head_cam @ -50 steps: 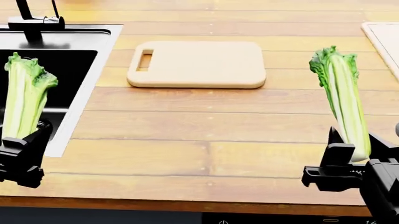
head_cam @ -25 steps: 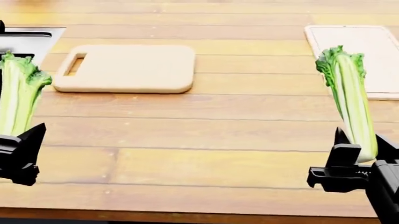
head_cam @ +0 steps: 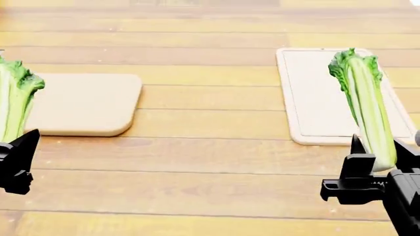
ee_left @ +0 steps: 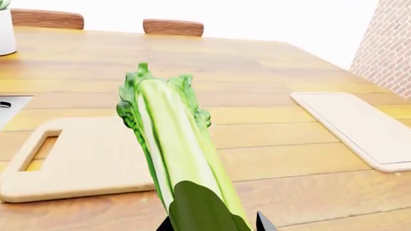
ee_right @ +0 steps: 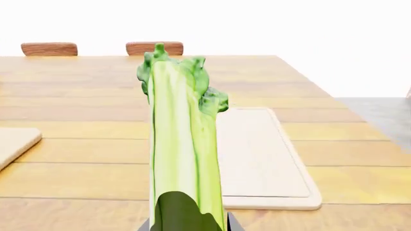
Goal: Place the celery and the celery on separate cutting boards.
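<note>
The left celery (head_cam: 15, 103) stands almost upright in the left gripper (head_cam: 16, 160), which is closed on its lower stalk; the leafy top points up and the bunch is lifted above the bench (head_cam: 210, 157), touching nothing else. In the head view it is at the left edge, in front of the near left part of the plain cutting board (head_cam: 85, 103). The right celery (head_cam: 364, 105) is held the same way, upright with a small tilt, by the right gripper (head_cam: 377, 164), which is closed around its whitish base. In the head view it overlaps the right side of the grooved cutting board (head_cam: 308, 98), but it is in the air and not on it.

Both boards lie flat on the bench and are well apart, with bare wood between them. The plain one has rounded corners and, in the left wrist view, a handle slot at one short end (ee_left: 38, 153). The grooved one is thinner and has a line running inside its edge.

The bench is made of long wooden planks in warm yellow and brown tones, with visible grain and seams. At its far edge, the backs of two wooden chairs (ee_right: 103, 48) are visible. In the left wrist view a white pot (ee_left: 6, 33) stands on a far corner of the bench, and a brick wall (ee_left: 388, 48) is at one side. Behind the bench the room is bright white, and a grey floor (ee_right: 385, 115) shows beside it.
</note>
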{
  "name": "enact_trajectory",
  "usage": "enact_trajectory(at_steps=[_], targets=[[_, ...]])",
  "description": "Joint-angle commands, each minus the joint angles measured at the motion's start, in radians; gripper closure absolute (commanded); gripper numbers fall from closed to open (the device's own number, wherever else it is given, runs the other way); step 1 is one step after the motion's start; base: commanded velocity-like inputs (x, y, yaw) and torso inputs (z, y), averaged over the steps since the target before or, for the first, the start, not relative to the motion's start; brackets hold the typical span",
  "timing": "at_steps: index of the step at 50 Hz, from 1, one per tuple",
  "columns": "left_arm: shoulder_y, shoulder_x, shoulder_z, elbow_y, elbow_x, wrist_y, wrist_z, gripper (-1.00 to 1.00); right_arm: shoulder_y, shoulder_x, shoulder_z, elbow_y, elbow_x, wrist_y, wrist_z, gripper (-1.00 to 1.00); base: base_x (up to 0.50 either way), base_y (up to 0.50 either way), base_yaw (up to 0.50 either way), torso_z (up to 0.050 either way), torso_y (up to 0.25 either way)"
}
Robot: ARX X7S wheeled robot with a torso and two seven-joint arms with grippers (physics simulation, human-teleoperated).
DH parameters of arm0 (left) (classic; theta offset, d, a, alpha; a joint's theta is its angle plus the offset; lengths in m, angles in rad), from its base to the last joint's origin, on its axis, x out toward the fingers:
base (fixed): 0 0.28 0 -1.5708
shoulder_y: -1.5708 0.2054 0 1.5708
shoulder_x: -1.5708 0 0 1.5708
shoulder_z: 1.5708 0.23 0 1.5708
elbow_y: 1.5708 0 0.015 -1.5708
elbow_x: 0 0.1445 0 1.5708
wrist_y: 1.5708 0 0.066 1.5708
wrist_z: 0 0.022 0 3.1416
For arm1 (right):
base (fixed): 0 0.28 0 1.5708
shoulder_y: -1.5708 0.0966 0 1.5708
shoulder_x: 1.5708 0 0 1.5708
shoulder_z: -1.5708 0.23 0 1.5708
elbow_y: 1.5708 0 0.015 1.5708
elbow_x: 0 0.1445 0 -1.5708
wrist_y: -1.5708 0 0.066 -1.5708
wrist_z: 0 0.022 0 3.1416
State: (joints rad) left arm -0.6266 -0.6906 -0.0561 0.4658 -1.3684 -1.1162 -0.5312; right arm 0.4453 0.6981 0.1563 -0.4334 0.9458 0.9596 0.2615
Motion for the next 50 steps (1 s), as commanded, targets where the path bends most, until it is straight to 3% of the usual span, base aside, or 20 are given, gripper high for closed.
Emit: enact_trajectory(at_steps=[1,9,33,36,42,50], targets=[[0.008,-0.01,-0.017,0.002,-0.008,0.015,-0.005,1.0,0.007,0.002,0.002,-0.01,-0.006,0.001,-0.003,1.0,0.43,-0.33,0.0,0.0,0.0],[0.016,-0.022,-0.028,0.005,-0.014,0.02,-0.004,1.0,0.004,0.007,-0.01,-0.012,-0.013,0.0,-0.006,1.0,0.44,-0.28,0.0,0.001,0.001],[0.033,-0.023,-0.003,-0.012,0.016,0.029,0.01,1.0,-0.005,0.006,-0.028,0.001,-0.025,-0.008,-0.005,1.0,0.43,0.01,0.0,0.0,0.002],[-0.03,-0.025,0.017,-0.068,0.012,0.006,-0.001,1.0,-0.001,0.002,-0.023,0.002,-0.014,-0.001,0.003,1.0,0.0,0.0,0.0,0.0,0.0],[-0.089,-0.036,0.108,-0.228,0.166,0.027,0.078,1.0,-0.008,0.002,-0.031,0.002,-0.023,-0.009,-0.003,1.0,0.0,0.0,0.0,0.0,0.002],[-0.098,-0.052,0.157,-0.368,0.266,0.077,0.162,1.0,-0.016,-0.003,-0.043,0.015,-0.035,-0.024,-0.011,1.0,0.0,0.0,0.0,0.001,0.0]])
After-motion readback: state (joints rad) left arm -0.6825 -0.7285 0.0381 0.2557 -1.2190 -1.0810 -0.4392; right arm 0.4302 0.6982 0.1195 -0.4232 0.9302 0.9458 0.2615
